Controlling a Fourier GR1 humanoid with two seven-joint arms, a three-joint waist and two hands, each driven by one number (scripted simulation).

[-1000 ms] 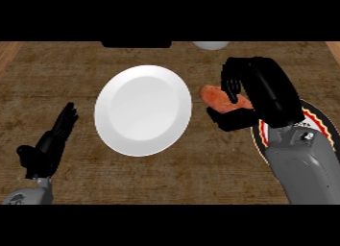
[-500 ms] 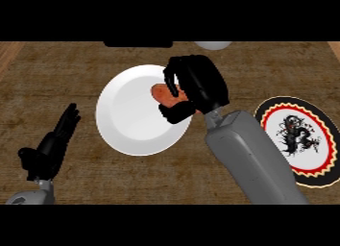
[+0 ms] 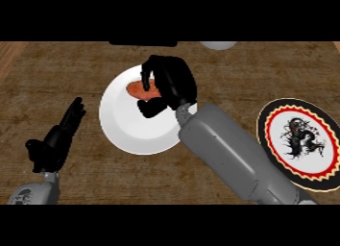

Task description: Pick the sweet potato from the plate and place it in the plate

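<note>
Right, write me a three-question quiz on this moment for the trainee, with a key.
1. True or false: the right hand has its fingers curled round the sweet potato over the white plate.
2. Where is the patterned plate? A: left of the white plate. B: right of the white plate. C: under the left hand.
3. In a few words, what state is the left hand in?

Key
1. True.
2. B.
3. Open, fingers up, holding nothing, at the view's left.
</note>
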